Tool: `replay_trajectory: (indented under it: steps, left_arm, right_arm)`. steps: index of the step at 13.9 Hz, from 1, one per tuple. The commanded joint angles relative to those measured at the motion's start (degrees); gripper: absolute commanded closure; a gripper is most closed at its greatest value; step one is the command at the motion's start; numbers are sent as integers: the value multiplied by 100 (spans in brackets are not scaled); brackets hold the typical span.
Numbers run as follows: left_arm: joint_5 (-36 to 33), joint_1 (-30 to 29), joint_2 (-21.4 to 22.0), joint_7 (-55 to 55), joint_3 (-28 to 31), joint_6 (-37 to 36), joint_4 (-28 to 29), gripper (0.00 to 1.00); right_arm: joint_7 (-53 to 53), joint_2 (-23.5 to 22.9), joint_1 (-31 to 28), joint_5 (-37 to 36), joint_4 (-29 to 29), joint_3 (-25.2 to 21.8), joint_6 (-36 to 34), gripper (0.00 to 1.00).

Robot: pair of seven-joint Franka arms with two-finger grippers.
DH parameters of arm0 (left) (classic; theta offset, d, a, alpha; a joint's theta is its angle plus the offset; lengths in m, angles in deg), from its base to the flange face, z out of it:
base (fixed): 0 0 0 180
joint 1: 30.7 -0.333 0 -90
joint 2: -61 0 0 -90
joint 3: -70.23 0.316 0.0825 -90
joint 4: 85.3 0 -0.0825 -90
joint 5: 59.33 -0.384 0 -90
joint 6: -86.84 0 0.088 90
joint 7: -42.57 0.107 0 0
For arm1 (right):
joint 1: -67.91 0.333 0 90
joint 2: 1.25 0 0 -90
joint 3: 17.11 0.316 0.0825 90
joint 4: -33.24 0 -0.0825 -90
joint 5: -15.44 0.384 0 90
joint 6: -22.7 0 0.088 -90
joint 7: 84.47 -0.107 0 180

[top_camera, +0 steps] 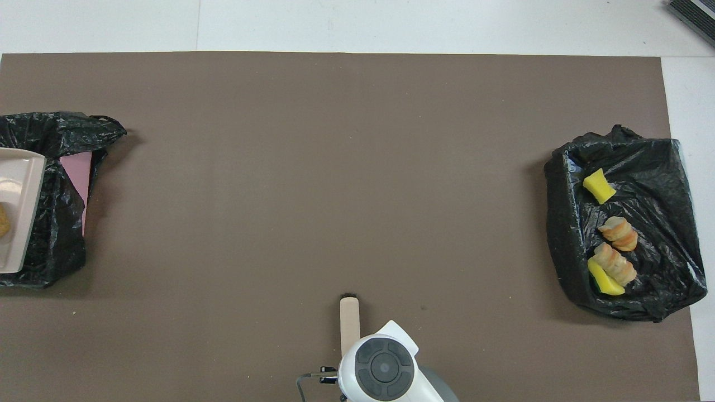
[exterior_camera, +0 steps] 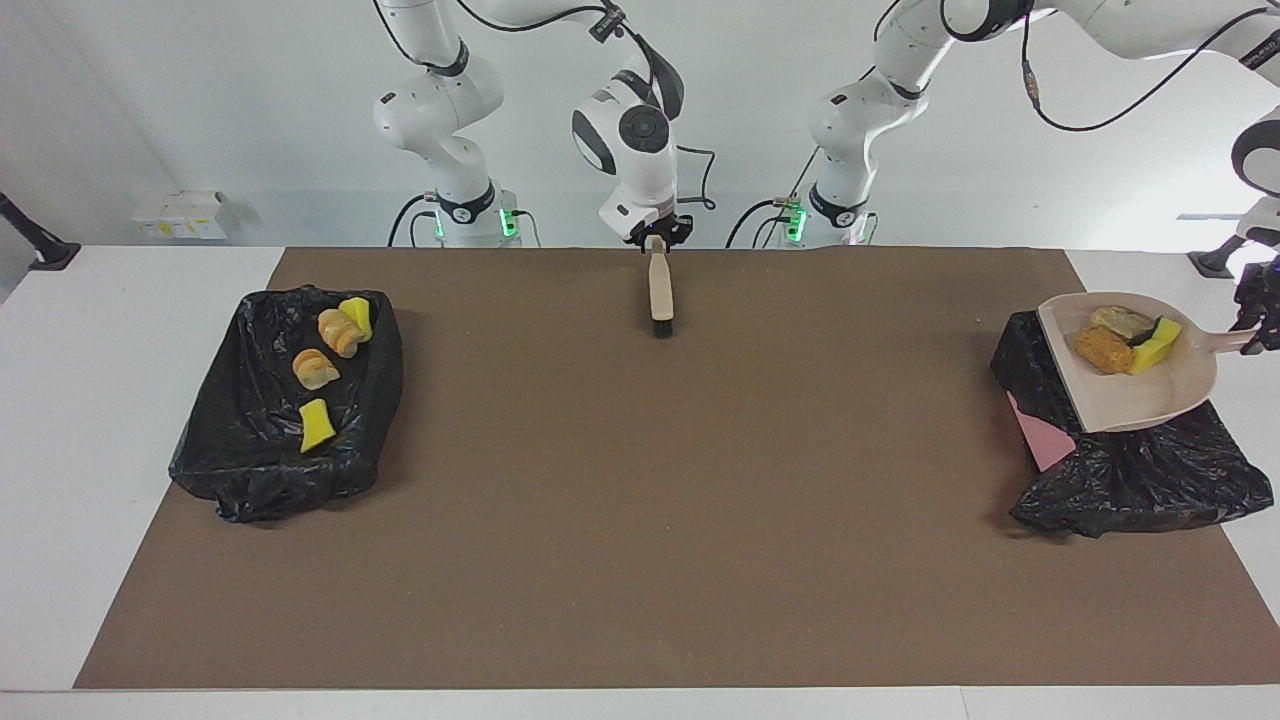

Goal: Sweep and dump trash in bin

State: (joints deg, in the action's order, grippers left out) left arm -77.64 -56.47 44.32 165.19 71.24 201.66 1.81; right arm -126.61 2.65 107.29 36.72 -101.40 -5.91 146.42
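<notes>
The left gripper [exterior_camera: 1256, 325], at the right edge of the facing view, is clamped on the handle of a beige dustpan [exterior_camera: 1150, 400] held in the air over a black-bagged bin [exterior_camera: 1150, 480] at the lower right. Three pieces of trash ride in the pan: an orange-tan lump [exterior_camera: 1104, 350], a pale beige chunk [exterior_camera: 1122, 320] and a green-and-yellow sponge bit [exterior_camera: 1155, 345], all bunched toward the handle end. A pink panel [exterior_camera: 1035, 440] shows at the bag's edge. In the overhead view only the pan's mouth [top_camera: 17, 218] enters at the left edge.

At top centre of the facing view, the right gripper [exterior_camera: 658, 236] stands at the upper end of a beige-handled brush [exterior_camera: 660, 290] lying on the brown mat [exterior_camera: 640, 500], bristles pointing down the frame. Its fingers appear to sit either side of the handle tip, but from here whether they grip or have let go cannot be told.

At the left of the facing view, a second black-bagged bin [exterior_camera: 250, 470] holds four more scraps: two yellow foam pieces [exterior_camera: 316, 425] and two orange-tan bread-like lumps [exterior_camera: 314, 368].
</notes>
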Motion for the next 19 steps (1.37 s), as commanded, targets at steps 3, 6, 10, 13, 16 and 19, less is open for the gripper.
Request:
replay_trajectory:
  steps: [3,6,10,13,16,19]
  left_arm:
    - [-1524,152,41,-195,-4,627,60,100]
    - [-2306,152,506,-570,-4,1365,822,100]
    - [-3835,310,990,-2144,-4,1420,1475,100]
    - [-4670,380,1236,-2645,-13,1245,1589,100]
    - [-5199,844,1500,-3383,-13,562,1853,100]
    - [-5253,1154,1553,-3553,-31,-109,1810,100]
  right_arm:
    - [198,339,-807,-70,586,-3,-312,49]
    - [189,349,-1370,-1199,1150,5,-859,28]
    - [934,-64,-2416,-1767,1676,-47,-402,0]
    - [1181,-65,-2952,-1802,2493,-74,-1112,0]
    - [1882,-56,-3479,-1811,3433,-118,-2156,0]
    - [2315,-56,-3884,-1820,4137,-126,-2887,0]
